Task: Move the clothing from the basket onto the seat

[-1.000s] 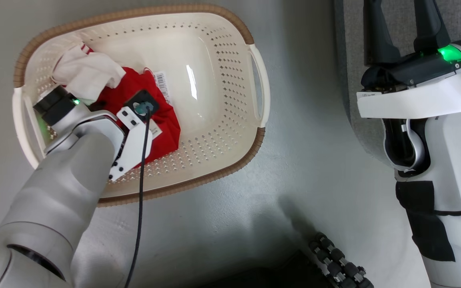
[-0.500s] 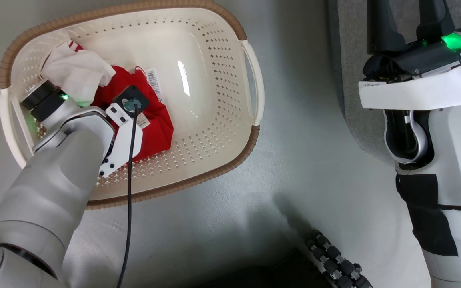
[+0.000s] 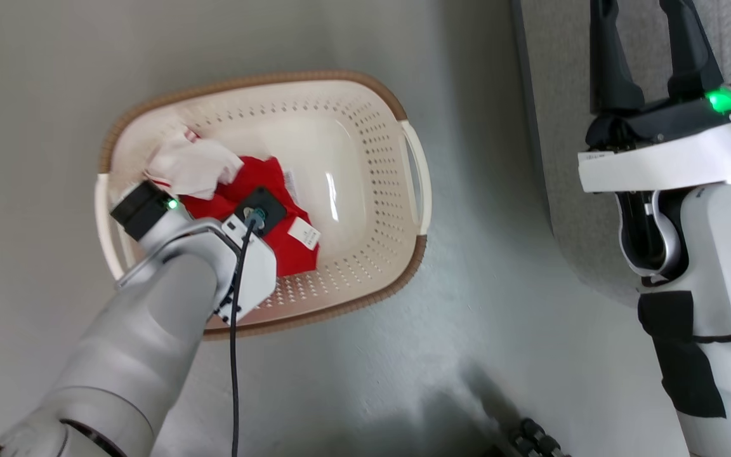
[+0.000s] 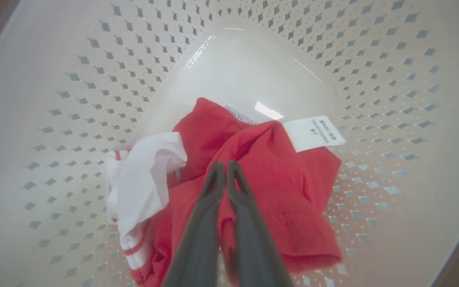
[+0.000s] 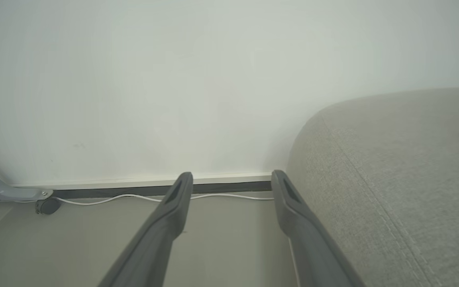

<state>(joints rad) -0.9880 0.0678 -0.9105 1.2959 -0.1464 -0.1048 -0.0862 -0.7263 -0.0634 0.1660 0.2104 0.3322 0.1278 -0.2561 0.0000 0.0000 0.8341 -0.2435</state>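
Head view: the basket (image 3: 381, 190) is sitting at centre left, and the clothing (image 3: 257, 174) is lying bunched in its left half, red with a white part at the upper left. The left arm (image 3: 169, 298) is reaching onto the pile from the lower left. At the upper right the right gripper (image 3: 645, 32) is showing against the grey seat (image 3: 562, 127), its 2 fingers spread wide, holding nothing.

Left wrist view: the left gripper (image 4: 225, 165) is pinching a red fold of the clothing at the frame's centre, its 2 fingers pressed together. A white tag (image 4: 313, 133) is sticking out to the right.

Right wrist view: the 2 fingers are standing well apart, with the seat on the right side and a white cable (image 5: 106, 198) running along the wall's foot at lower left.
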